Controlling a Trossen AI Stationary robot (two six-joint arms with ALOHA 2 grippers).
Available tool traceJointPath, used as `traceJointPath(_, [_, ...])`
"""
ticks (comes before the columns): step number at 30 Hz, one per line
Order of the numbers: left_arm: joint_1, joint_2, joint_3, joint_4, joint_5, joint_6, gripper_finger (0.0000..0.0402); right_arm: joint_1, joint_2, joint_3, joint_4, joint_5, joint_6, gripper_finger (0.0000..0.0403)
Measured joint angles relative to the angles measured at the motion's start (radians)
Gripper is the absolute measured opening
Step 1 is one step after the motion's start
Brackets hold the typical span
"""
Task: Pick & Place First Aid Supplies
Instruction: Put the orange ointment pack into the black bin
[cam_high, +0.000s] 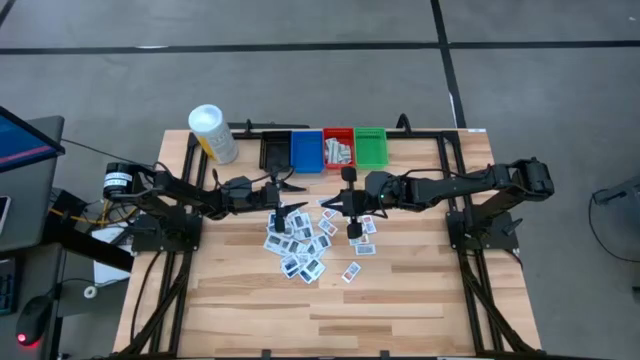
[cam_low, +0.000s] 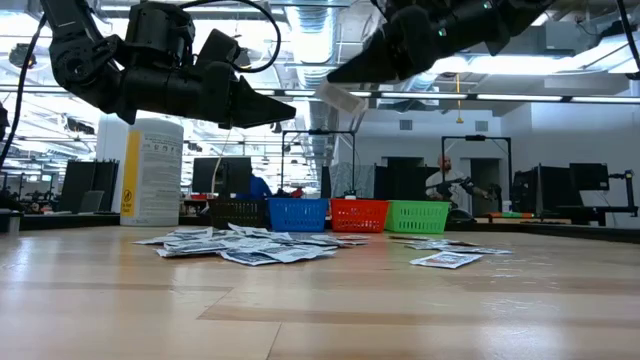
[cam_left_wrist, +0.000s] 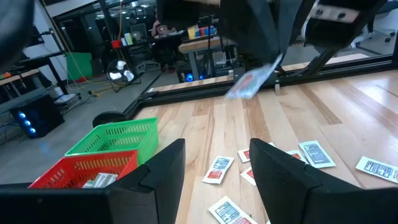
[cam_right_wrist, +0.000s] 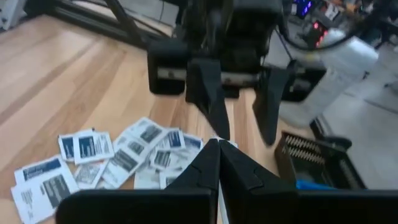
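Observation:
Several first aid supplies, small flat packets, lie in a loose pile (cam_high: 300, 245) on the wooden table (cam_high: 400, 300), with a few more toward the right (cam_low: 445, 259). My right gripper (cam_high: 328, 204) hangs above the pile, shut on one pale packet with red marks (cam_left_wrist: 250, 82). My left gripper (cam_left_wrist: 217, 171) faces it from the table's left, level and open, with nothing between its fingers. In the right wrist view, the open left gripper (cam_right_wrist: 239, 115) stands just beyond my shut right fingers. My right gripper pinches one end of the packet (cam_left_wrist: 264, 71) between its two fingertips. The fingers come from the table's right, slanting a little downward. The packet sticks out past the fingertips, tilted, and is lifted clear above the table (cam_low: 340, 98).
A row of small bins stands at the table's far edge: black (cam_high: 275, 150), blue (cam_high: 306, 150), red (cam_high: 338, 142) with packets inside, green (cam_high: 370, 147). A white-capped yellow container (cam_high: 212, 132) stands at the far left. Bare wood lies toward the near edge.

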Motion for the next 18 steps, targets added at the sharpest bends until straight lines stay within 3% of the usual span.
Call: traceJointPath(18, [0.024, 0.000, 0.112, 0.000, 0.096, 0.000, 0.0175, -0.002, 0.000, 0.073, 0.007, -0.043, -0.045, 0.0000])
